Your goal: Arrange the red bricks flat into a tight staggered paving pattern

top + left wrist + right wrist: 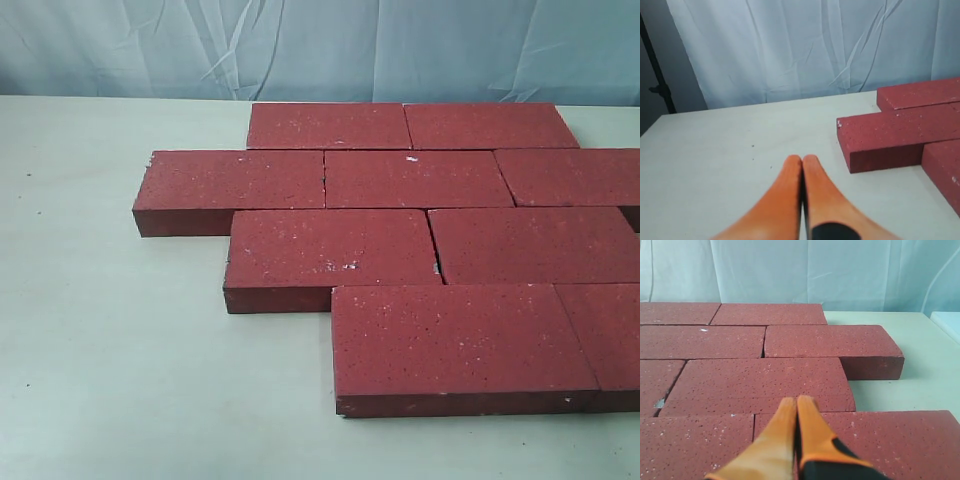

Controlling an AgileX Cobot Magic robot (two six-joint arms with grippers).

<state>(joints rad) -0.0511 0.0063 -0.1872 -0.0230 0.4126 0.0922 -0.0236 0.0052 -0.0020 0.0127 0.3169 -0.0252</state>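
Several red bricks (pixel 418 178) lie flat on the pale table (pixel 120 340) in four offset rows, edges close together; all but the back row reach the exterior view's right side. Neither gripper shows in the exterior view. In the left wrist view my left gripper (pixel 802 159) is shut and empty, its orange fingertips over bare table, apart from the end of a red brick (pixel 890 140). In the right wrist view my right gripper (pixel 796 400) is shut and empty above the red bricks (pixel 760 377), over the seam between two rows. It does not touch them.
A pale wrinkled curtain (pixel 320 45) hangs behind the table. A black stand (pixel 657 75) rises past the table's far corner in the left wrist view. Bare tabletop (pixel 150 400) lies left of and in front of the bricks.
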